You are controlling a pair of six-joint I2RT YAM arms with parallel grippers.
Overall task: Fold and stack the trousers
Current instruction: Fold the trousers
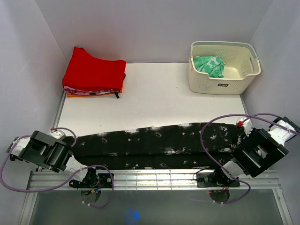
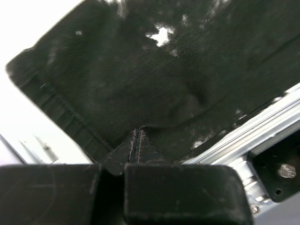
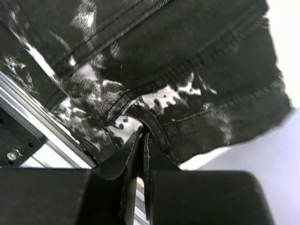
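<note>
The trousers (image 1: 154, 145), black with white splatter marks, lie stretched lengthwise along the near part of the white table, folded leg on leg. My left gripper (image 2: 137, 133) is shut on the cloth close to the hemmed leg end (image 2: 56, 101). In the top view it sits at the trousers' left end (image 1: 73, 140). My right gripper (image 3: 143, 133) is shut on a seamed fold of the trousers (image 3: 178, 70) near the stitched waist end, at their right end (image 1: 238, 139). The near edge of the cloth lies along the metal rail.
A folded red garment (image 1: 93, 72) tops a small stack at the back left. At the back right stands a cream basket (image 1: 206, 82) holding a green patterned cloth (image 1: 210, 65). An aluminium rail (image 1: 154, 178) runs along the near edge between the arm bases.
</note>
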